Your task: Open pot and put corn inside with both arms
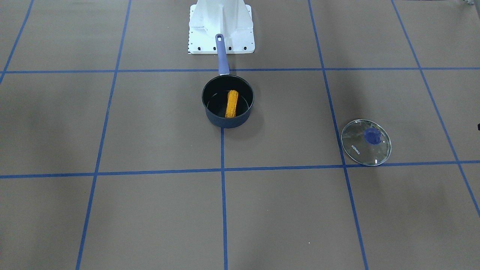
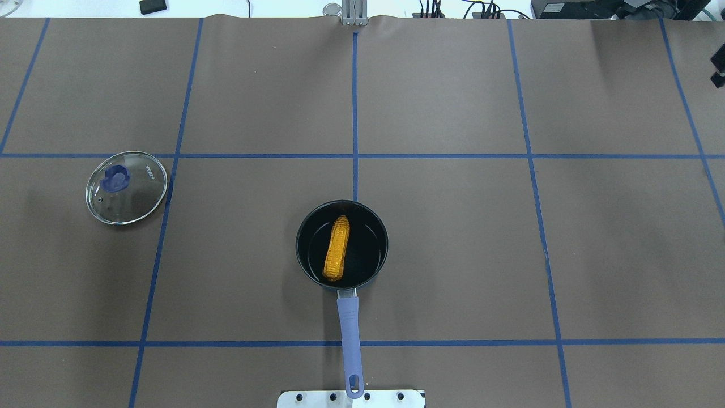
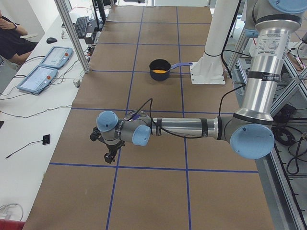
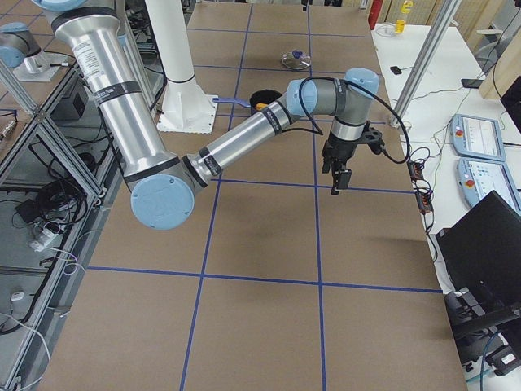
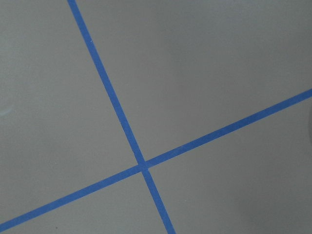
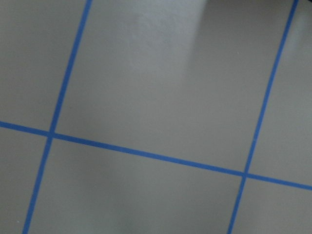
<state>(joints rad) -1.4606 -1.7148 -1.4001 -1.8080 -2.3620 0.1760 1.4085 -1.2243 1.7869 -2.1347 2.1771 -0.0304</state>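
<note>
Corn (image 2: 336,248) in the pot (image 2: 372,256) looks light, stiff and bumpy, so I'd grab mid-cob; can't tell whether left pincer (image 3: 110,157) is open; right pincer (image 4: 336,182) is open.

- We see a brown covering (image 2: 453,255) over the whole table, marked into large squares by blue tape lines (image 2: 355,113).
- Along the operators' side runs a white bench (image 3: 24,143). On it we find a keyboard (image 3: 81,26), a mouse (image 3: 52,40) and two control tablets (image 3: 56,56) lying side by side, with thin cables trailing from them.
- A slanted aluminium post (image 3: 72,33) rises at the bench's edge.
- From the other end we make out a black laptop (image 4: 480,244) by that bench.
- Beside the table, loose cables (image 4: 41,212) lie low inside a metal frame.
- The light is even, and we see only soft shadows on the covering.
</note>
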